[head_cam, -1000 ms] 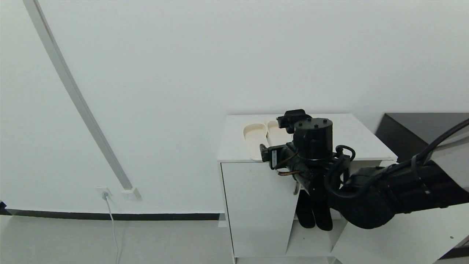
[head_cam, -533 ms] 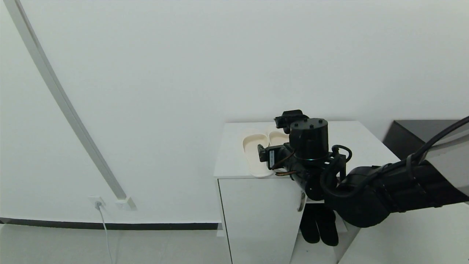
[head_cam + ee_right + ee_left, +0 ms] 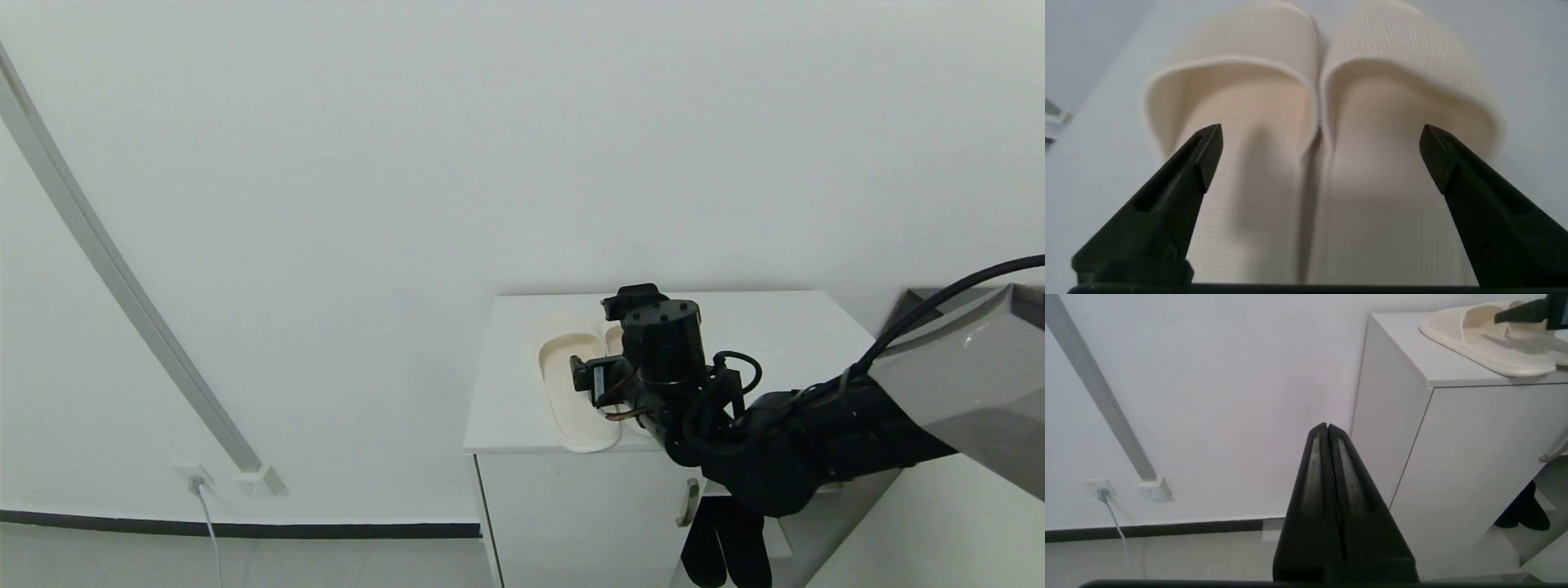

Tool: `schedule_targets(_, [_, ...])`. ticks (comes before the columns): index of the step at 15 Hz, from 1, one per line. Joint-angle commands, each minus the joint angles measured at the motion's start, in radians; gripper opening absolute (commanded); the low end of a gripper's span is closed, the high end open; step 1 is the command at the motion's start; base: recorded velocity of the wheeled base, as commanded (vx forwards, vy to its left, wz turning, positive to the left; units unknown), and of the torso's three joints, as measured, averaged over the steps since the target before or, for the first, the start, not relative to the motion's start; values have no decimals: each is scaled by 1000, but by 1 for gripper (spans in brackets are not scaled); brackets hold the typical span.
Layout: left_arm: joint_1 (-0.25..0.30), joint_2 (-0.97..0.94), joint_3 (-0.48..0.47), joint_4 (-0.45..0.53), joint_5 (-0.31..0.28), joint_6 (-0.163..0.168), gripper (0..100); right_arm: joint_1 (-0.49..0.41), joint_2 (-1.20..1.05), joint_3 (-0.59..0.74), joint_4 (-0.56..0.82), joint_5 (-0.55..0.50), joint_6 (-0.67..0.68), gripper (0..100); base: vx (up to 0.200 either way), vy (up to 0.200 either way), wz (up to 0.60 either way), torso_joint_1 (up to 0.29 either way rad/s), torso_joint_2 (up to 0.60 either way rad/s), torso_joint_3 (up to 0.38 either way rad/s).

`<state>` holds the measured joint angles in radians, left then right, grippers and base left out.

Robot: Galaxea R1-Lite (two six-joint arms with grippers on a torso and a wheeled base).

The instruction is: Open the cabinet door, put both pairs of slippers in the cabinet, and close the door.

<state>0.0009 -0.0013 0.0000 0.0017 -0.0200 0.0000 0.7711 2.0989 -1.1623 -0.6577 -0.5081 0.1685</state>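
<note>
On top of the white cabinet (image 3: 506, 392), cream slippers (image 3: 571, 400) framed by the right pincer (image 3: 1320, 137), wide open, gripping nothing, left pincer (image 3: 1328, 433) closed, empty, black slippers (image 3: 727, 547) apparently inside.

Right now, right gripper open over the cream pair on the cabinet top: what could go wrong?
1. The right gripper is open and straddles both cream slippers, which lie side by side. On closing they may buckle, or one may slip out.
2. Their heels sit at the front edge of the cabinet top; a nudge could push them off.
3. The black slippers already sit inside; the cream pair might knock them going in.
</note>
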Motion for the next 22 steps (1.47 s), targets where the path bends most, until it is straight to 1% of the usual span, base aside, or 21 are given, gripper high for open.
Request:
schedule_targets(1, [1, 1, 0, 0, 0, 0, 0, -10, 50, -31, -5, 6, -1, 100, 0, 0, 0, 0, 0, 0])
schedule_targets(5, [1, 1, 0, 0, 0, 0, 0, -45, 139, -128, -28, 14, -17, 100, 0, 0, 0, 0, 0, 0])
schedule_targets(6, [1, 1, 0, 0, 0, 0, 0, -70, 193, -186, -40, 14, -32, 100, 0, 0, 0, 0, 0, 0])
schedule_targets(7, [1, 1, 0, 0, 0, 0, 0, -75, 217, -215, -66, 25, -35, 100, 0, 0, 0, 0, 0, 0])
schedule_targets(8, [1, 1, 0, 0, 0, 0, 0, -78, 230, -227, -85, 46, -58, 100, 0, 0, 0, 0, 0, 0])
schedule_targets(10, [1, 1, 0, 0, 0, 0, 0, -81, 251, -263, -92, 52, -95, 100, 0, 0, 0, 0, 0, 0])
schedule_targets(12, [1, 1, 0, 0, 0, 0, 0, -81, 254, -273, -89, 52, -96, 100, 0, 0, 0, 0, 0, 0])
schedule_targets(13, [1, 1, 0, 0, 0, 0, 0, -81, 253, -273, -89, 52, -96, 0, 0, 0, 0, 0, 0, 0])
schedule_targets(18, [1, 1, 0, 0, 0, 0, 0, -79, 213, -247, -94, 52, -96, 0, 0, 0, 0, 0, 0, 0])
schedule_targets(20, [1, 1, 0, 0, 0, 0, 0, -76, 133, -168, -105, 65, -95, 0, 0, 0, 0, 0, 0, 0])
schedule_targets(22, [1, 1, 0, 0, 0, 0, 0, -76, 7, -10, -151, 161, -96, 0, 0, 0, 0, 0, 0, 0])
